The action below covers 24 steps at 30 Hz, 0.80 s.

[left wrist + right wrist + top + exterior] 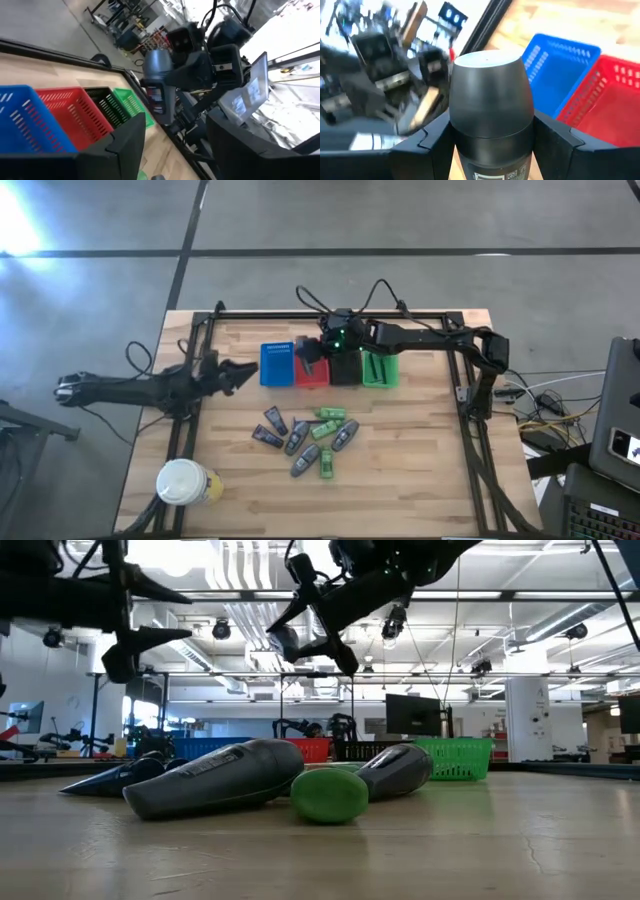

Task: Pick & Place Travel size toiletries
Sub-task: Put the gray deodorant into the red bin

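Observation:
My right gripper is shut on a grey tube and holds it in the air over the red basket, near its border with the blue basket. The low view shows the tube tilted well above the table. The other toiletries, grey, green and dark tubes, lie on their sides in a loose pile on the wood, nearer the near edge. My left gripper hovers open just left of the blue basket. My right gripper pinches the grey tube's body between its two fingers, behind the rounded cap, which sticks out crosswise to the fingers. It comes from the table's right, slanting down. The tube is lifted clear and tilted.
Four baskets stand in a row at the far side: blue, red, black and green. A white-lidded cup stands at the near left corner. A dark frame runs round the table's edges. Bare wood lies right of the pile.

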Each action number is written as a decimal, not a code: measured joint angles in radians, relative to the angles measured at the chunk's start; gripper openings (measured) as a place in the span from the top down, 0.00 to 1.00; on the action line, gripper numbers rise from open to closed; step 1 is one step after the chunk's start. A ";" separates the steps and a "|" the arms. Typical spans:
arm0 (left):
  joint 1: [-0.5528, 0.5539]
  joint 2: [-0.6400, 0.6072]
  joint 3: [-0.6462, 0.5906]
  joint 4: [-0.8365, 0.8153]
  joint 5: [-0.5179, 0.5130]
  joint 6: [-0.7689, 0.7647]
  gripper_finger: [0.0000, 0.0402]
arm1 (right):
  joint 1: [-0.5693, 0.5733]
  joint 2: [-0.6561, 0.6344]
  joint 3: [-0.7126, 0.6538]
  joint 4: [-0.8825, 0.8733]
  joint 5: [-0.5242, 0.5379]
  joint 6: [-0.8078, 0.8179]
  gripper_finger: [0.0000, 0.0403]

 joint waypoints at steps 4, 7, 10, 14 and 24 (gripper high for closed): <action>0.052 0.086 0.084 -0.050 0.022 0.030 0.43 | 0.004 0.002 0.000 -0.057 -0.071 -0.033 0.49; 0.124 0.134 0.142 -0.155 0.108 0.016 0.41 | 0.004 0.006 -0.001 -0.091 -0.018 0.011 0.49; 0.189 0.179 0.190 -0.243 0.207 0.028 0.41 | -0.020 0.014 0.000 -0.098 0.103 0.038 0.49; 0.230 0.226 0.239 -0.266 0.250 0.091 0.42 | -0.057 0.062 0.001 -0.090 0.125 0.075 0.49; 0.234 0.265 0.314 -0.353 0.251 0.199 0.42 | -0.056 0.171 0.063 -0.104 0.141 0.062 0.47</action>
